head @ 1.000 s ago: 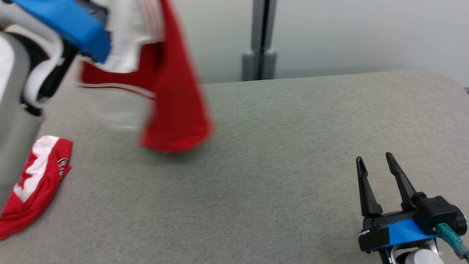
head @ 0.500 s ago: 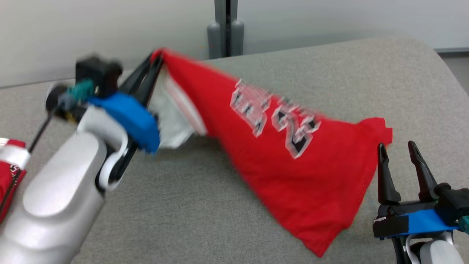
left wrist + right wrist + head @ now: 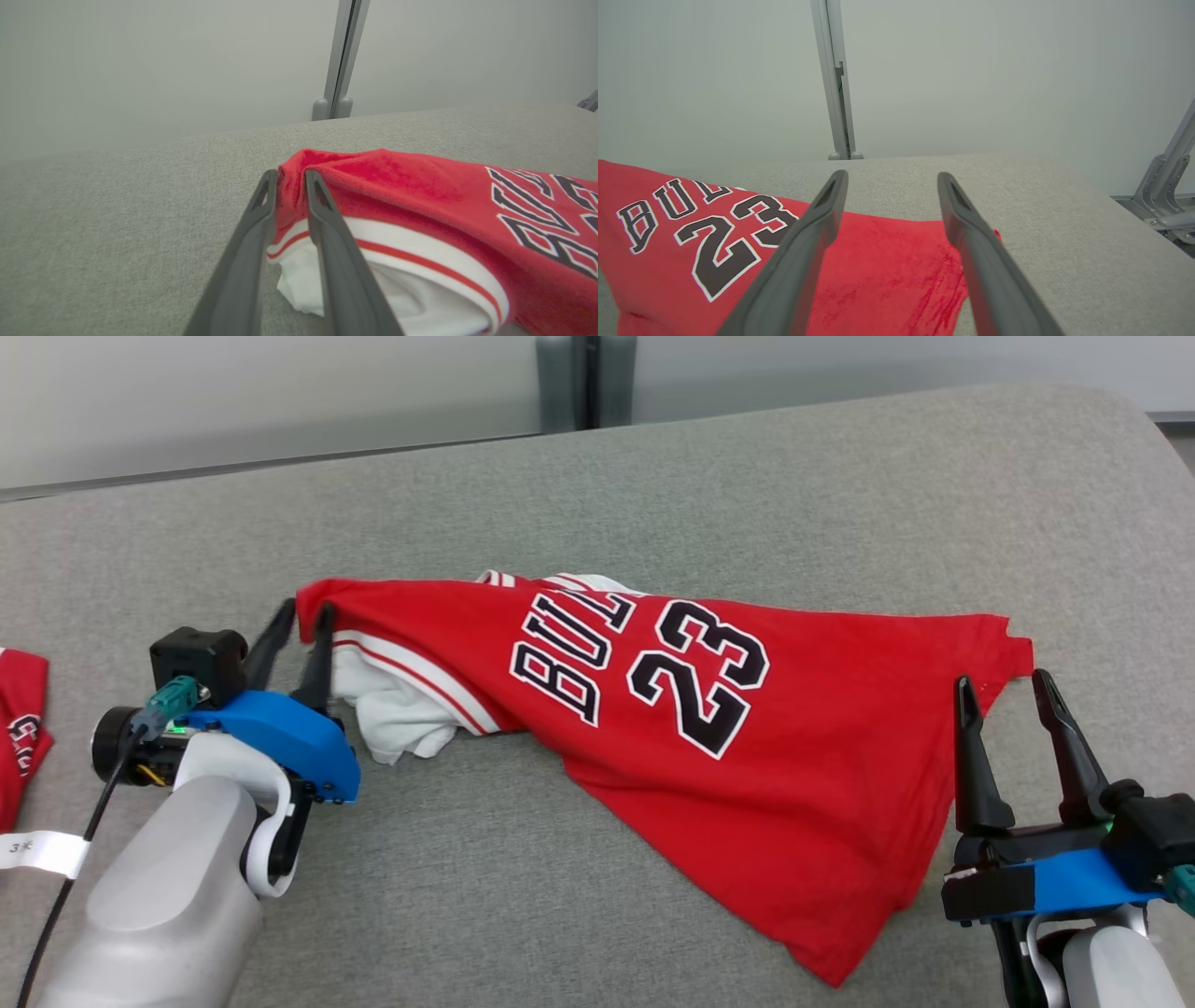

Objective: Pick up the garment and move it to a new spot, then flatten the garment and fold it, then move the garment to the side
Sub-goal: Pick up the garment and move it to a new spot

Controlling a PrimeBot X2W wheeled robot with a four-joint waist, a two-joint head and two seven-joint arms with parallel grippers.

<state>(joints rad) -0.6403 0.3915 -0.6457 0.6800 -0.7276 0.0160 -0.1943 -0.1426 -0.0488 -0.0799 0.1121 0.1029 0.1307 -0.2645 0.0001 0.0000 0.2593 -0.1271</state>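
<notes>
The garment [image 3: 709,728] is a red "BULLS 23" jersey with white trim, lying spread and rumpled across the grey padded table [image 3: 747,504]. Its left corner stands between the fingers of my left gripper [image 3: 306,609], which are parted a little; in the left wrist view the red fabric [image 3: 420,186] fills the narrow gap of the left gripper [image 3: 290,175]. My right gripper [image 3: 1000,679] stands open at the jersey's right corner, fingers wide over the cloth and holding nothing. In the right wrist view the right gripper [image 3: 892,176] hovers above the jersey's [image 3: 714,242] red hem.
Another red garment [image 3: 21,728] lies at the table's left edge, with a white tag [image 3: 37,849] near my left arm. A grey post [image 3: 586,383] stands behind the table's far edge. A metal frame [image 3: 1167,186] shows beyond the table's right end.
The head camera tilted down. The jersey came down from hanging in the air to lying on the table, and my left gripper's fingers have parted. The right gripper stayed open.
</notes>
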